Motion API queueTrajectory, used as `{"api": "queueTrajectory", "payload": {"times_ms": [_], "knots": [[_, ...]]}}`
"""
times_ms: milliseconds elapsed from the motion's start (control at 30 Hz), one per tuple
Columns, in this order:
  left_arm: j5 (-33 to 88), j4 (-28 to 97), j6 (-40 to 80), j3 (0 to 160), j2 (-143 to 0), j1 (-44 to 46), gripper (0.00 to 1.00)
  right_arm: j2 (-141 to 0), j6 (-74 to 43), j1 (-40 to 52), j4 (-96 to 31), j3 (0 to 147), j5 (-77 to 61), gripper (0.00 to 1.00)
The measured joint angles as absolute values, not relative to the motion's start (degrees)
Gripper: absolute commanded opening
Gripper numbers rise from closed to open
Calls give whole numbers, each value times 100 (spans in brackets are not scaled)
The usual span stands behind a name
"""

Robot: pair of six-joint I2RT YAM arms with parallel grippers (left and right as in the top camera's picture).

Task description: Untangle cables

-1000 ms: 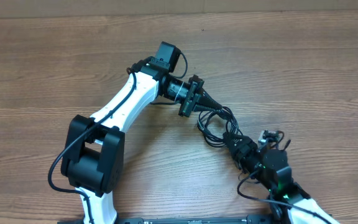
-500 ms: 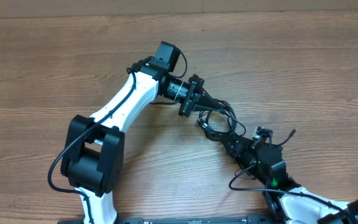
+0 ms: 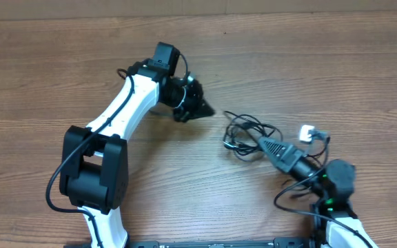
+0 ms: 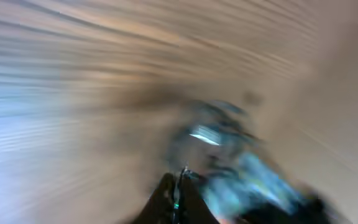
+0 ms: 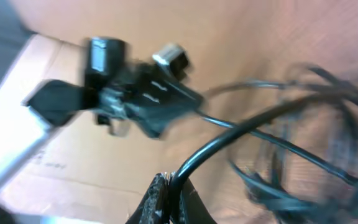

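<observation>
Mid-table | L end effector (image 3: 207,110) off cables (image 3: 243,131), pulled back | R end effector (image 3: 262,142) grips

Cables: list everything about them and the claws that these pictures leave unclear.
- Left wrist view: motion blur throughout; whether the left claw is open or shut cannot be told.
- Right wrist view: blurred; which of the cables the right claw pinches is unclear.
- Overhead: cables too thin and bunched to count or trace.
- Overhead: right arm cut off by the bottom edge.
</observation>
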State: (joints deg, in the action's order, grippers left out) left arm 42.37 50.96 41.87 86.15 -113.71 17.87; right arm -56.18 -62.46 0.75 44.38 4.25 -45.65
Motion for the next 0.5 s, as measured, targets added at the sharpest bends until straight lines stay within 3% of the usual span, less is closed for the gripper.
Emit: {"api": "queueTrajectory", "payload": {"times_ms": [333,400,500], "knots": [[624,6659,3839,8630,-11371,1675,4,-5487,-5992,-1503,3050,1791,-6001,4],[515,6619,3798,8630,-11371,1559,9,-5485,-5959,-1531,2810,1857,-6045,4],[963,6274,3439,8630,-11371,1365,28,-5485,-5933,-1280,2598,1865,-6088,4]]}}
